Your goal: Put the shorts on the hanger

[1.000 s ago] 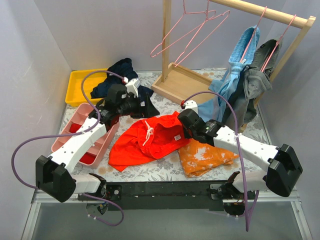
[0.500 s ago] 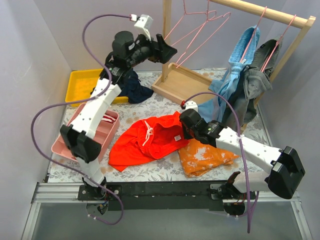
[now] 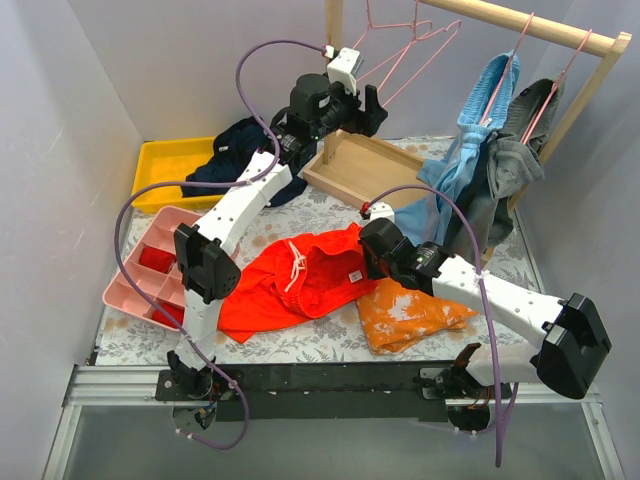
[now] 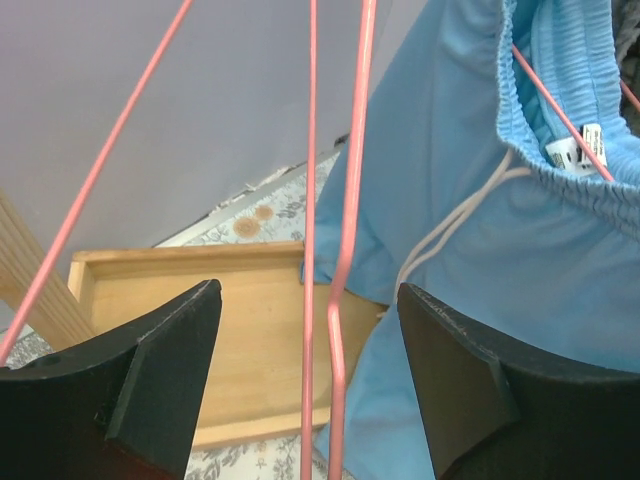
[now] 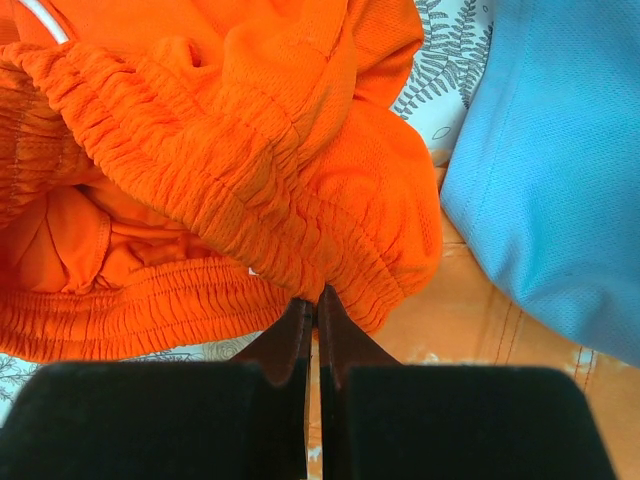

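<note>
The red-orange shorts [image 3: 300, 280] lie crumpled in the middle of the table. My right gripper [image 3: 372, 252] is shut on their elastic waistband at the right edge; in the right wrist view the gripper [image 5: 316, 305] pinches the gathered fabric of the shorts [image 5: 230, 150]. The pink wire hanger [image 3: 400, 58] hangs from the wooden rail at the back. My left gripper [image 3: 366, 108] is raised up to it and open. In the left wrist view the gripper [image 4: 310, 350] has two pink hanger wires [image 4: 342, 250] between its spread jaws, not touching them.
A wooden rack with rail [image 3: 520, 20] and base box [image 3: 360, 165] stands at the back right, with light blue shorts [image 3: 470, 150] and a grey garment [image 3: 512, 160] hanging. A white-blotched orange cloth [image 3: 410, 315], navy garment [image 3: 235, 150], yellow tray [image 3: 165, 165] and pink tray [image 3: 140, 275] are also there.
My left arm has risen from above the middle of the table and swung up and right to the hanging pink hanger. My right gripper has stayed shut on the shorts.
</note>
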